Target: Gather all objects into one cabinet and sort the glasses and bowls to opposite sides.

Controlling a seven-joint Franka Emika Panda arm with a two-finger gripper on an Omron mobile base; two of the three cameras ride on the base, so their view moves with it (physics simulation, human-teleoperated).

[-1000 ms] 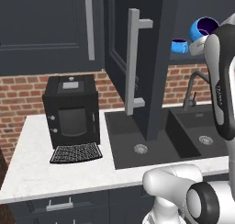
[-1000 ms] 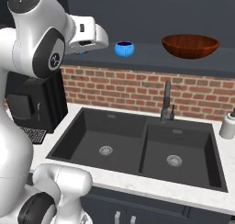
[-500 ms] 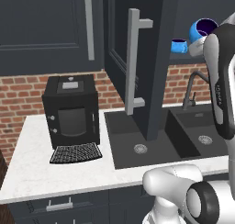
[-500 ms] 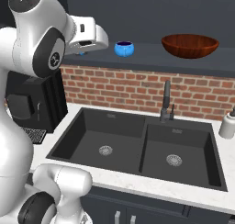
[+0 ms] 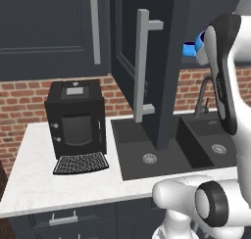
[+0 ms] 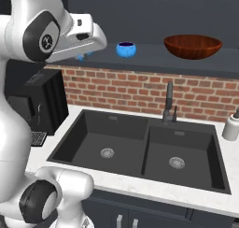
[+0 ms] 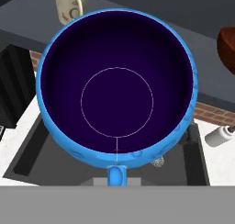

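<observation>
The arm has been shifting over the last second; the gripper [image 7: 117, 175] is staying pinched on the blue cup's [image 7: 117, 83] handle, cup directly ahead of the jaws. Placement by the mug [image 7: 69, 3] beyond the cup, opposite the bowl [image 6: 192, 46], is still pending.

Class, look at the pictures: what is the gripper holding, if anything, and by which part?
The gripper is shut on a blue cup, apparently by its small handle at the rim.

A coffee machine [image 5: 76, 116] stands at the left of the counter [image 5: 34, 184]. The double sink [image 6: 140, 150] lies right of it, with the faucet [image 6: 168, 102] behind. On the open cabinet [image 6: 186, 66] shelf above, a cup [image 6: 126, 49] sits left of centre and a bowl [image 6: 192, 46] right. The hand view looks into another cup [image 7: 117, 83], with a mug [image 7: 70, 3] beyond it at upper left.
</observation>
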